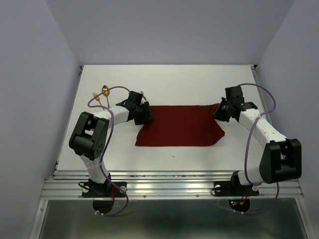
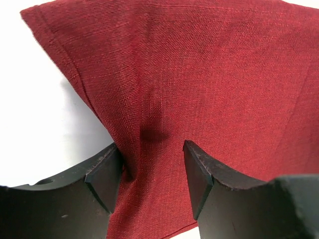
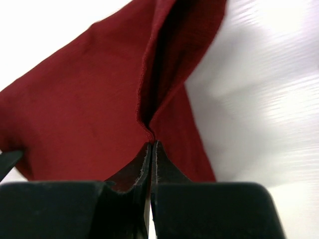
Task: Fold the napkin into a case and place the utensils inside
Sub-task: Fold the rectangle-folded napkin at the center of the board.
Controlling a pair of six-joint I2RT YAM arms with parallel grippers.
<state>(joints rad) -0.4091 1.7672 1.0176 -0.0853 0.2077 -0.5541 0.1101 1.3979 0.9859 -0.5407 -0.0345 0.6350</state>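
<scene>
The dark red napkin (image 1: 179, 127) lies as a wide band in the middle of the white table. My left gripper (image 1: 144, 113) is at its upper left corner. In the left wrist view this gripper (image 2: 152, 172) is open, and the napkin (image 2: 189, 74) runs between its two fingers without being pinched. My right gripper (image 1: 221, 112) is at the upper right corner. In the right wrist view it (image 3: 152, 144) is shut on a raised fold of the napkin (image 3: 84, 109). A gold spoon (image 1: 105, 91) and a gold fork (image 1: 95, 95) lie at the far left, behind the left arm.
The white table (image 1: 169, 79) ends at a metal rail (image 1: 169, 181) in front, where both arm bases are bolted. Pale walls enclose the left, back and right sides. A purple cable (image 1: 107, 94) loops over the left arm near the utensils.
</scene>
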